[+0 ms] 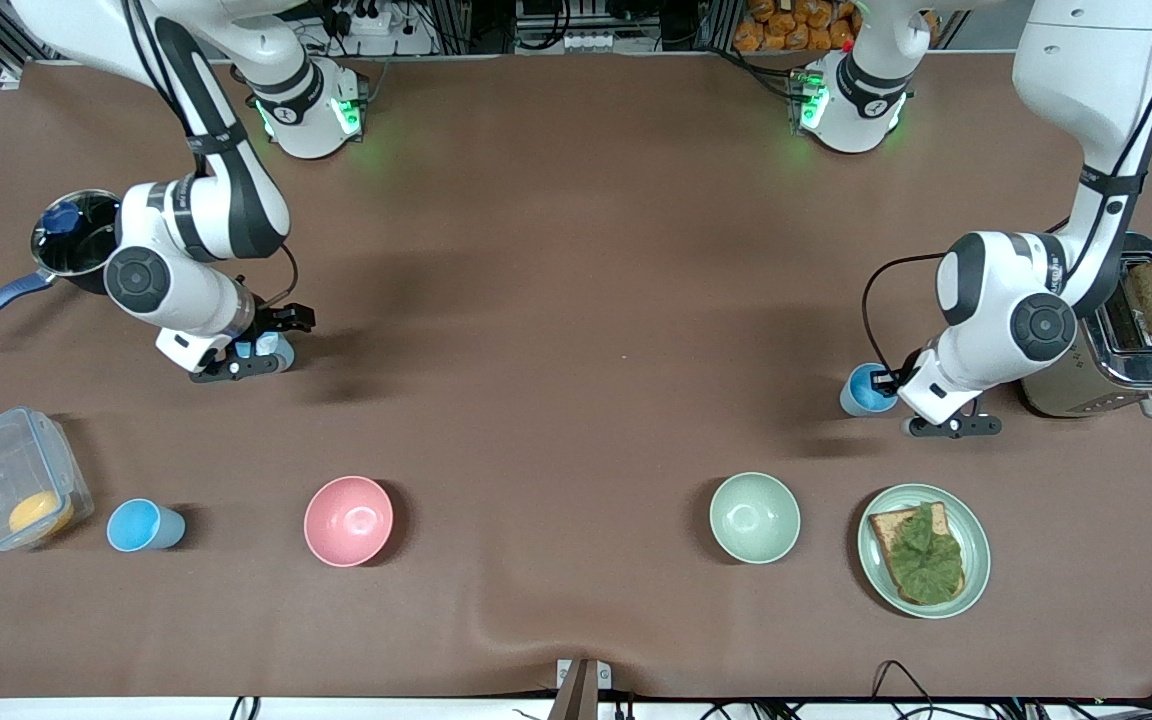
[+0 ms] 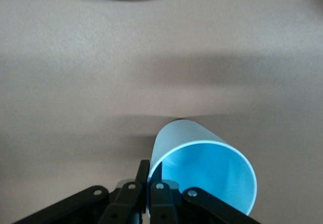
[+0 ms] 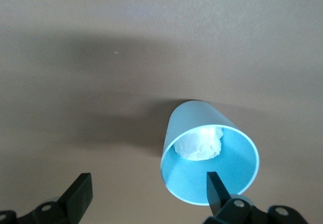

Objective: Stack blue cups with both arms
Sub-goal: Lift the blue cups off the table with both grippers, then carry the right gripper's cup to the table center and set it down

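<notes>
A blue cup (image 1: 866, 388) stands toward the left arm's end of the table, next to the toaster. My left gripper (image 1: 894, 384) is shut on its rim, one finger inside and one outside; the cup (image 2: 202, 168) is bright sky-blue inside in the left wrist view. My right gripper (image 1: 266, 352) is low toward the right arm's end, open, its fingers astride the wall of a second blue cup (image 3: 209, 153) that has a white patch inside. That cup (image 1: 258, 350) is mostly hidden in the front view. A third blue cup (image 1: 144, 525) stands beside the plastic box.
A pot (image 1: 76, 235) with a blue handle sits by the right arm. A clear plastic box (image 1: 11, 480), a pink bowl (image 1: 348, 520), a green bowl (image 1: 754, 517) and a green plate (image 1: 976, 560) with topped toast line the near side. A toaster (image 1: 1126, 350) holds bread.
</notes>
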Motion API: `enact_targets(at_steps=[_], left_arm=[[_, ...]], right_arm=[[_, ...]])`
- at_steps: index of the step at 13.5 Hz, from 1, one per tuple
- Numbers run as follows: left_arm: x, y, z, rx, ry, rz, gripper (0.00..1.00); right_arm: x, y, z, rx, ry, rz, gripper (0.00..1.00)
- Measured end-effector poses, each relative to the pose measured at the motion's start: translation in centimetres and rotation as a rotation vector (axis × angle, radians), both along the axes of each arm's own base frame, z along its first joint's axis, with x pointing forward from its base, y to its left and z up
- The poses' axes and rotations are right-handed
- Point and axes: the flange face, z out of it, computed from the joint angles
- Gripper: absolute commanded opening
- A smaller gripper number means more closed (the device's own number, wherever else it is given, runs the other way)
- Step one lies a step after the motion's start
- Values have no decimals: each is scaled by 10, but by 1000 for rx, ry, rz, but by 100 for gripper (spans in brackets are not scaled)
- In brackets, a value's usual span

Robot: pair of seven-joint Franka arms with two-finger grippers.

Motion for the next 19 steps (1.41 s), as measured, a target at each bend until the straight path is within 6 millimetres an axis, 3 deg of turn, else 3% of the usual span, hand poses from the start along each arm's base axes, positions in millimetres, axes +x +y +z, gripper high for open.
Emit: enact_targets(at_steps=[1,4,5,10,15,17,19], left_arm=[[2,0,6,-1,-12,0,0],[14,-1,35,-3,-55,0,0],[19,-1,47,-3,-58,0,0],[41,-13,103,-9,-47,-19,0],[50,-23,135,-13,-31,-34,0],[54,-24,153,-13,-23,-35,0],[57,-25,169,-13,-16,-38,0]], right_arm=[[-1,0,-8,-3,12,0,86],[-3,-1,-21,-8,34,0,9],[-3,-1,-22,-8,36,-1,0],[5,0,-12,-10,35,-9,0],[36,13,34,-14,67,-4,0],[46,41,57,-17,62,-3,0],[44,92,68,2,46,-25,0]])
